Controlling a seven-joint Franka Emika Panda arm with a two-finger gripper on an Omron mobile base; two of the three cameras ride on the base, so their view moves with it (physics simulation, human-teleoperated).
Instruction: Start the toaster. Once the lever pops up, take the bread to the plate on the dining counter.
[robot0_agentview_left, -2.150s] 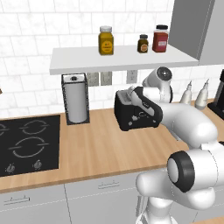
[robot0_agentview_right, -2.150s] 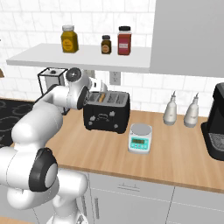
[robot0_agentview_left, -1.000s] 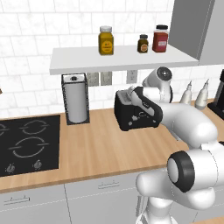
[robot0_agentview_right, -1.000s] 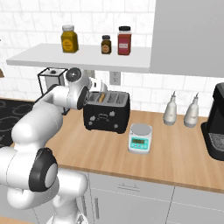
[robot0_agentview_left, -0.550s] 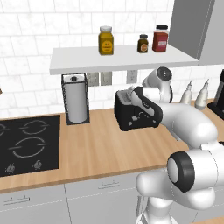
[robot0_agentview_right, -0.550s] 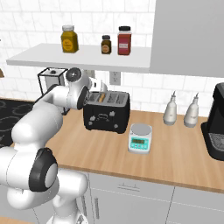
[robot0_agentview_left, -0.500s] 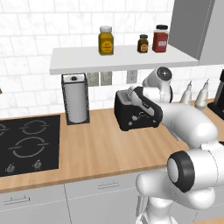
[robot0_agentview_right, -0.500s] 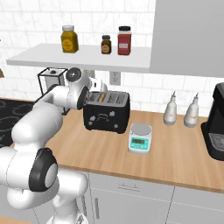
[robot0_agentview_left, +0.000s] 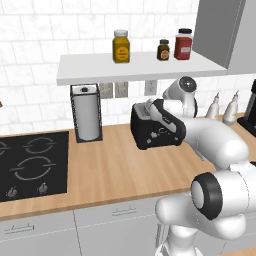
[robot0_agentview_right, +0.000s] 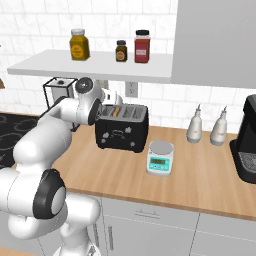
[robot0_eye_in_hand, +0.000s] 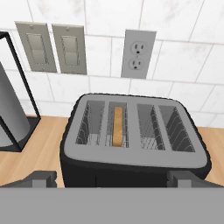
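The black toaster (robot0_eye_in_hand: 133, 144) stands on the wood counter against the tiled wall, also seen at toaster (robot0_agentview_left: 152, 131) and toaster (robot0_agentview_right: 122, 127). A thin tan slice of bread (robot0_eye_in_hand: 117, 126) sits deep and upright in the second slot from the left in the hand view; its top edge shows as bread (robot0_agentview_right: 116, 111). My gripper (robot0_eye_in_hand: 113, 178) hovers just above and in front of the toaster, open wide, with nothing between its fingertips (robot0_eye_in_hand: 42, 177). From the base views the gripper (robot0_agentview_left: 150, 107) (robot0_agentview_right: 114, 99) hangs over the toaster's top. The plate and the dining counter are out of view.
A paper towel holder (robot0_agentview_left: 86, 112) stands left of the toaster, beyond it a black cooktop (robot0_agentview_left: 30, 165). A small scale (robot0_agentview_right: 160, 157), two bottles (robot0_agentview_right: 194, 131) and a coffee machine (robot0_agentview_right: 247, 140) stand to the right. A shelf (robot0_agentview_left: 130, 67) with jars hangs overhead.
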